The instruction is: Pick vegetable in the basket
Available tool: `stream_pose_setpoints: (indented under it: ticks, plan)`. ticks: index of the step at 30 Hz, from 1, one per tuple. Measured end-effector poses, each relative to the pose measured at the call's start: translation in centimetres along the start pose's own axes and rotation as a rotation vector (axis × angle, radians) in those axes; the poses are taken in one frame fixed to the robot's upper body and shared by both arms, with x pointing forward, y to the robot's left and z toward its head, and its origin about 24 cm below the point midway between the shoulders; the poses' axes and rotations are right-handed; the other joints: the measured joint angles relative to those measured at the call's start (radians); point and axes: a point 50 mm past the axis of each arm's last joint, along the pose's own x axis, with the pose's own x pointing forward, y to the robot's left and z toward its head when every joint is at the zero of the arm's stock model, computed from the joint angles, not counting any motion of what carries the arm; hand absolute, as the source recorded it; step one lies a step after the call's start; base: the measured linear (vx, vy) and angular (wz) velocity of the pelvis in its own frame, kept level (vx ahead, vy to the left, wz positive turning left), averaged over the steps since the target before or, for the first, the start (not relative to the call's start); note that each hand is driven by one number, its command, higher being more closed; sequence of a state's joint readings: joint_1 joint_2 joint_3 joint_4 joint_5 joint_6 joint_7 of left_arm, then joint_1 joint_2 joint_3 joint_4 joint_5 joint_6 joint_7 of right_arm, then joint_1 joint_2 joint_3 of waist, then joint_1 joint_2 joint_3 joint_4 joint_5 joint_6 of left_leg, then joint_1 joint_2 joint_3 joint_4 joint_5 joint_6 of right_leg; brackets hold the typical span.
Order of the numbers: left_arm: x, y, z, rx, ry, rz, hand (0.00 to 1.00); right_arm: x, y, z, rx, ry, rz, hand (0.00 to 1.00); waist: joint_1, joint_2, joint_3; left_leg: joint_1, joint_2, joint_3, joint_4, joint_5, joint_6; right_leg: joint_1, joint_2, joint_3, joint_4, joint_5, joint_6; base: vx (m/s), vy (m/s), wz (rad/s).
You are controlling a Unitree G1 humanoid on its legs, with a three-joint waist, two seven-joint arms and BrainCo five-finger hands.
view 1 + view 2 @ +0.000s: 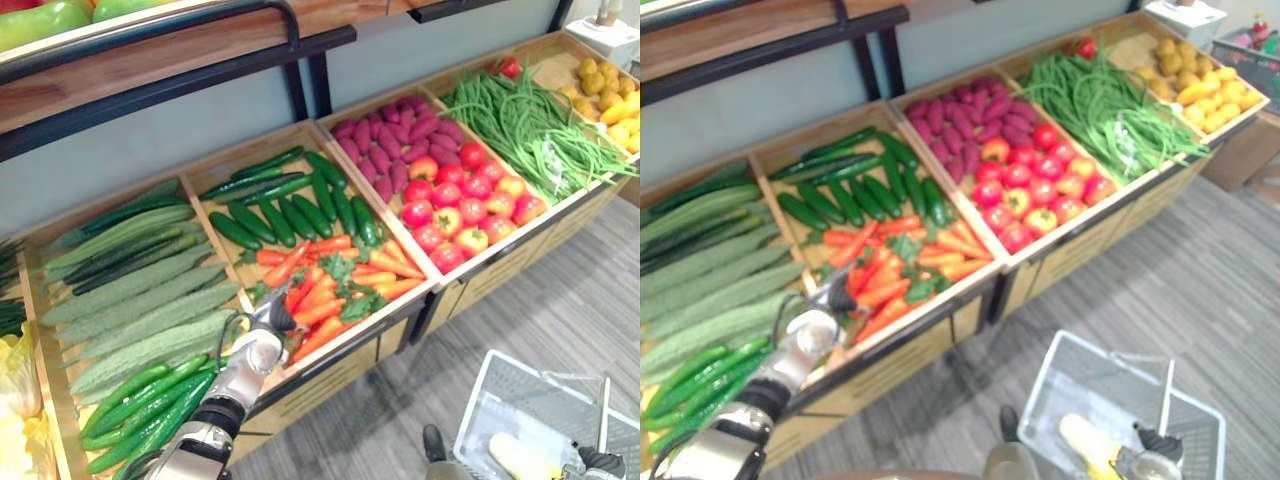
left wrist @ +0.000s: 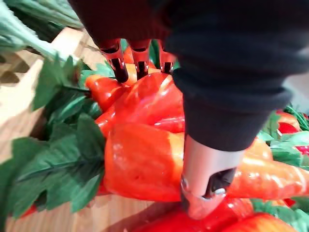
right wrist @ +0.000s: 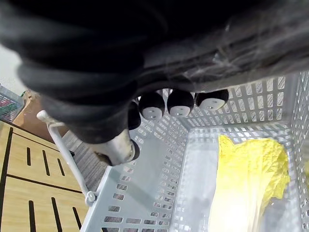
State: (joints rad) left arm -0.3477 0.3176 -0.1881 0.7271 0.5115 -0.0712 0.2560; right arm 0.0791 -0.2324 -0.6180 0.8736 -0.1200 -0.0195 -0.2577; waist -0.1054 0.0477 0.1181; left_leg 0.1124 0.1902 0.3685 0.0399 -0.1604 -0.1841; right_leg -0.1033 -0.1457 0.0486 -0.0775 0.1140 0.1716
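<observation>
Orange carrots (image 1: 330,285) with green leaves fill the front half of a wooden bin. My left hand (image 1: 255,350) reaches into the near left corner of that pile. In the left wrist view its fingers (image 2: 118,58) are spread open over carrots at the far side and the thumb (image 2: 203,164) is over a nearer carrot. A white mesh basket (image 1: 475,400) hangs low at the right over the floor. My right hand (image 1: 600,462) is curled on its upright handle (image 1: 605,400). A pale yellow cabbage (image 3: 251,179) lies in the basket.
Dark cucumbers (image 1: 290,205) fill the back half of the carrot bin. Bitter gourds (image 1: 140,290) lie to the left, purple sweet potatoes (image 1: 390,135) and red tomatoes (image 1: 460,205) to the right, then green beans (image 1: 530,125). A shelf rail (image 1: 160,40) runs above.
</observation>
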Motion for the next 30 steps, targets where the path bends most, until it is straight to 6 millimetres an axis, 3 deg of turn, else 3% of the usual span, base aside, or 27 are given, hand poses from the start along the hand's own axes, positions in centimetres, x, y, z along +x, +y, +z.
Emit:
stream_pose_setpoints:
  ticks: [1,14,30]
  plan:
    - [0.0,-0.03,0.0,-0.01,0.01,0.014,1.0,0.0,0.0,-0.01,0.0,0.0,0.0,1.0,0.0,0.0,0.001,-0.002,0.0,0.0,0.001,0.0,0.0,-0.003,0.0,0.0,0.0,0.0,0.0,0.0,0.0,0.0]
    - [0.33,0.45,0.48,-0.096,0.03,0.089,1.0,-0.08,0.5,0.18,-0.017,-0.01,0.019,1.0,-0.001,-0.019,0.015,-0.007,0.0,-0.003,0.0,-0.001,-0.001,-0.01,0.001,-0.001,0.002,0.0,0.0,0.0,0.0,0.0]
    - [0.19,0.93,0.28,-0.109,0.031,0.112,1.0,-0.13,0.84,0.18,-0.025,-0.01,0.03,1.0,-0.025,-0.018,0.015,-0.006,0.0,-0.04,-0.001,-0.001,-0.001,0.005,0.0,-0.017,-0.008,0.0,0.0,0.0,-0.007,0.02]
